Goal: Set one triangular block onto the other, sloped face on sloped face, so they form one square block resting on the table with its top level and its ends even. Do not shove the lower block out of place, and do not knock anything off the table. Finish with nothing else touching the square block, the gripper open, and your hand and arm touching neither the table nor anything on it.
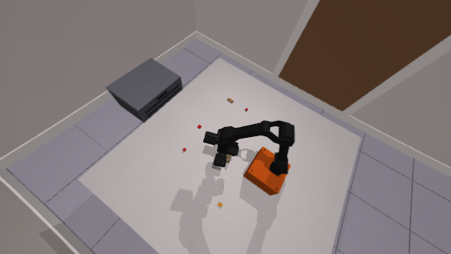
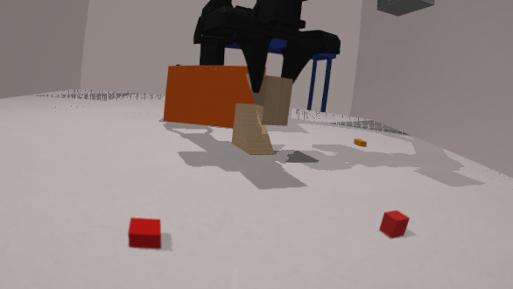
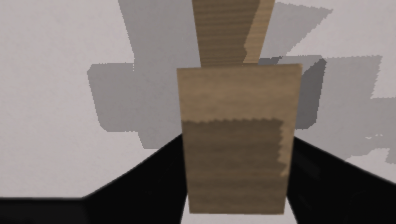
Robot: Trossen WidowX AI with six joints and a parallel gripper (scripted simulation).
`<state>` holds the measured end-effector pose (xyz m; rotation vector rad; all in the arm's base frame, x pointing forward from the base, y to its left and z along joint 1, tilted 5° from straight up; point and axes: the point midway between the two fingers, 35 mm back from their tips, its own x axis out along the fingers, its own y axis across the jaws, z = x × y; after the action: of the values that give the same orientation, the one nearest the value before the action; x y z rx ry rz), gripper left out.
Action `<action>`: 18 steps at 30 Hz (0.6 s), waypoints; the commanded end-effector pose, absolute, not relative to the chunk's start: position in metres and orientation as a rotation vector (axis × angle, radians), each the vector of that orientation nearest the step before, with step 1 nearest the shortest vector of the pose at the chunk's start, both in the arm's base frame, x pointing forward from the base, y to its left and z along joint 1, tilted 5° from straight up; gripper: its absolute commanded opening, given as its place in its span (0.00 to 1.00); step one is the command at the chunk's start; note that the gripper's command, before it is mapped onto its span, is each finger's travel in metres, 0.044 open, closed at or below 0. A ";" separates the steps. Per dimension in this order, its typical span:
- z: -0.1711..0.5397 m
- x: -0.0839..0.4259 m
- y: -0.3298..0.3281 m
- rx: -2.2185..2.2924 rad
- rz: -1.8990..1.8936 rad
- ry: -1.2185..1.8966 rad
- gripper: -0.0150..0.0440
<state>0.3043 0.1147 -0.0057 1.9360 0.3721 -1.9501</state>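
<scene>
The lower triangular block (image 2: 249, 133) (image 3: 225, 32) stands on the table, its slope falling to the right in the exterior view. My gripper (image 2: 276, 88) (image 3: 231, 140) is shut on the other triangular block (image 2: 277, 105) (image 3: 237, 145). The held block is off the table, just right of the lower block's upper part in the exterior view, with its bottom above the lower block's base. In the wrist view it overlaps the lower block's near end. I cannot tell whether the two touch. In the top view the arm hides most of both blocks.
Small red blocks (image 1: 199, 126) (image 2: 144, 233) lie on the table, with an orange block (image 1: 220, 205) (image 2: 360, 143) and a tan block (image 1: 230, 100). The orange box (image 1: 265, 169) (image 2: 206, 96) is at the arm's base. A grey cabinet (image 1: 144, 82) stands beyond the table's edge.
</scene>
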 end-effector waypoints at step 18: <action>-0.027 0.294 0.110 1.927 -1.962 0.379 0.25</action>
<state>0.2938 0.1098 -0.0275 1.9245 0.3698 -1.9639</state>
